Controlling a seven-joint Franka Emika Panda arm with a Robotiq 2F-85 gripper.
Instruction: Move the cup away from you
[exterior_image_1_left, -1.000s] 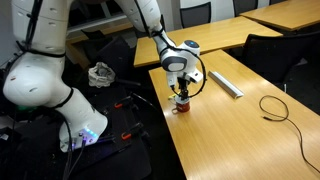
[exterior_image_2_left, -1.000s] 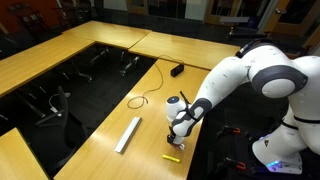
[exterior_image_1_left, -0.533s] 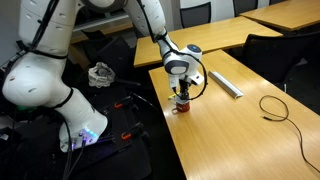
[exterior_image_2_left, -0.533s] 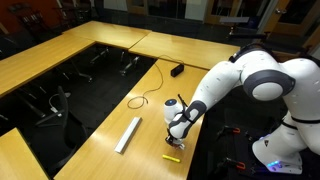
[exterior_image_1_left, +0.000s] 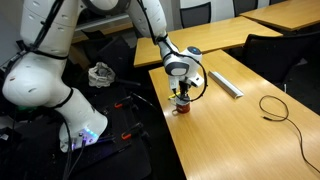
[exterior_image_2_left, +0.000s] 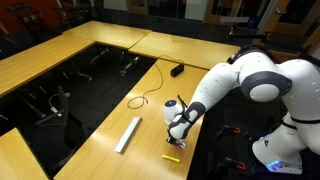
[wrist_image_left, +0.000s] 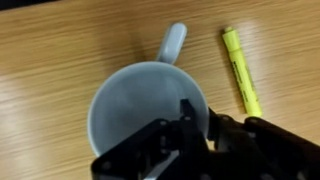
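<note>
On the wooden table (wrist_image_left: 60, 40), pincer (wrist_image_left: 200, 120) nearly closed, tight on the rim of the cup (wrist_image_left: 130, 110).

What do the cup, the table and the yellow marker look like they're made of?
Cup: probably glazed ceramic or enamel, given the smooth, faintly glossy wall and moulded loop handle.
Table: wood or wood-look laminate with a satin finish and straight grain lines.
Yellow marker: likely plastic, with a uniform bright colour and smooth barrel.

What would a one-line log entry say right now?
mug: upright on wooden table | jaws: astride mug rim, grip unclear | yellow marker: beside mug, apart
</note>
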